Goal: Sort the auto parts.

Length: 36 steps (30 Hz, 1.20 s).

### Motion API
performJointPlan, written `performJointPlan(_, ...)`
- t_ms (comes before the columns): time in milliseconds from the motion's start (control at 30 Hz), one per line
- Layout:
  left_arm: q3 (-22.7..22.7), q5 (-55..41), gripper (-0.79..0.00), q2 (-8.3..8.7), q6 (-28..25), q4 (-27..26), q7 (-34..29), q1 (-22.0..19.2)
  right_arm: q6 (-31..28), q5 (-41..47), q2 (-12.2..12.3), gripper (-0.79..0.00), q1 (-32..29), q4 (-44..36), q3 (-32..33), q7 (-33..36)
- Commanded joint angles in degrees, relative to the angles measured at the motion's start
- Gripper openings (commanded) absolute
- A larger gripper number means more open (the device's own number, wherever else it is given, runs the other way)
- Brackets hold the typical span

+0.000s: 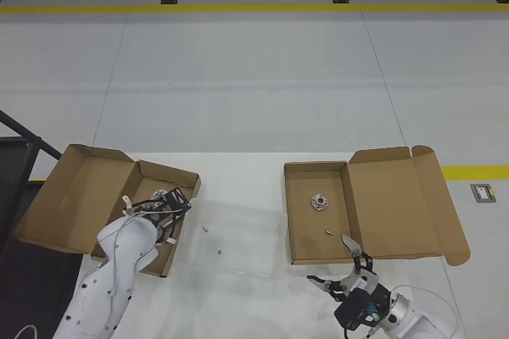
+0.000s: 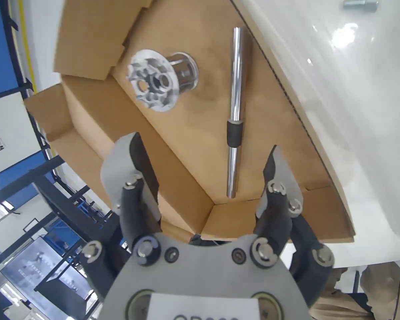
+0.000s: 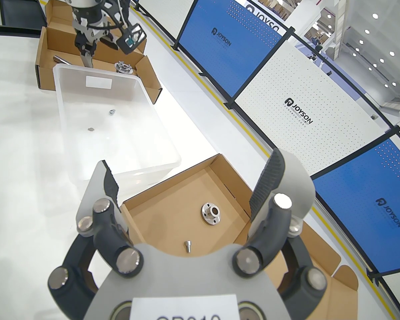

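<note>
Both grippers hang released, each at its own cardboard box.

The left gripper [image 2: 203, 144] holds its jaws spread over the left box [image 2: 186, 34], where a steel rod [image 2: 235, 101] lies beside a toothed pulley [image 2: 160, 81]. The right gripper [image 3: 191, 161], jaws equally wide and holding nothing, sits at the near edge of the right box [image 3: 166, 208], which contains a round flange [image 3: 210, 213] and a small bolt [image 3: 188, 246]. Between the boxes, a clear tray [image 3: 136, 171] holds another bolt [image 3: 111, 112] and a tiny part [image 3: 90, 129].
</note>
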Motion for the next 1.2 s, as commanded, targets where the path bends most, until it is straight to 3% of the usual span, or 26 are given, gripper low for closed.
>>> performJointPlan(0,-2.5,-2.0,-0.077,0.34,-0.7,-5.3,1.5,2.4,0.0,0.0,0.0,0.000,0.0,0.0,0.0,0.0)
performJointPlan(200,-7.6,-9.5,-0.071,1.09,-5.1,-18.4,3.2,8.3,0.0,0.0,0.0,0.000,0.0,0.0,0.0,0.0)
performJointPlan(333,-4.9,-10.6,-0.043,1.27,-10.4,-22.8,1.1,8.7,0.0,0.0,0.0,0.000,0.0,0.0,0.0,0.0)
performJointPlan(433,-1.1,-10.0,0.000,1.16,-10.5,-23.1,-0.2,6.4,0.0,0.0,0.0,0.000,0.0,0.0,0.0,0.0)
performJointPlan(567,6.8,-8.7,-0.028,0.91,-9.9,-18.7,-0.7,0.6,0.0,0.0,0.0,0.000,0.0,0.0,0.0,0.0)
performJointPlan(700,14.9,-8.6,-0.003,0.46,-8.8,-11.9,-1.9,-7.0,0.0,0.0,0.0,0.000,0.0,0.0,0.0,0.0)
performJointPlan(1033,34.3,-21.8,0.000,-0.92,-7.7,11.4,-3.0,-27.7,0.0,0.0,0.0,0.000,0.0,0.0,0.0,0.0)
performJointPlan(1167,35.6,-24.2,0.000,-0.79,-7.9,12.3,-2.8,-29.2,0.0,0.0,0.0,0.000,0.0,0.0,0.0,0.0)
